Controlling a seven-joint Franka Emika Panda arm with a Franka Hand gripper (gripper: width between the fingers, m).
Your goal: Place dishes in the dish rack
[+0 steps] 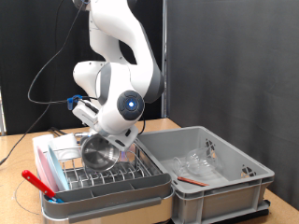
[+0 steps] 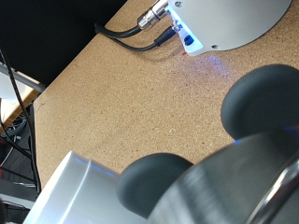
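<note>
A shiny steel bowl point(image 1: 99, 151) is held tilted over the dish rack point(image 1: 117, 174), pinched at its rim by the gripper point(image 1: 109, 140). It is judged light, stiff and slippery, so the thin rim is the likeliest hold.

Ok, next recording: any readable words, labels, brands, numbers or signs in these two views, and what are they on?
None can be read in either view.
The arm's blue glowing ring is a light, not text.
The gripper, at the steel bowl over the dish rack, shows no lettering.
The grey crate and the red tool carry no visible marking.
</note>
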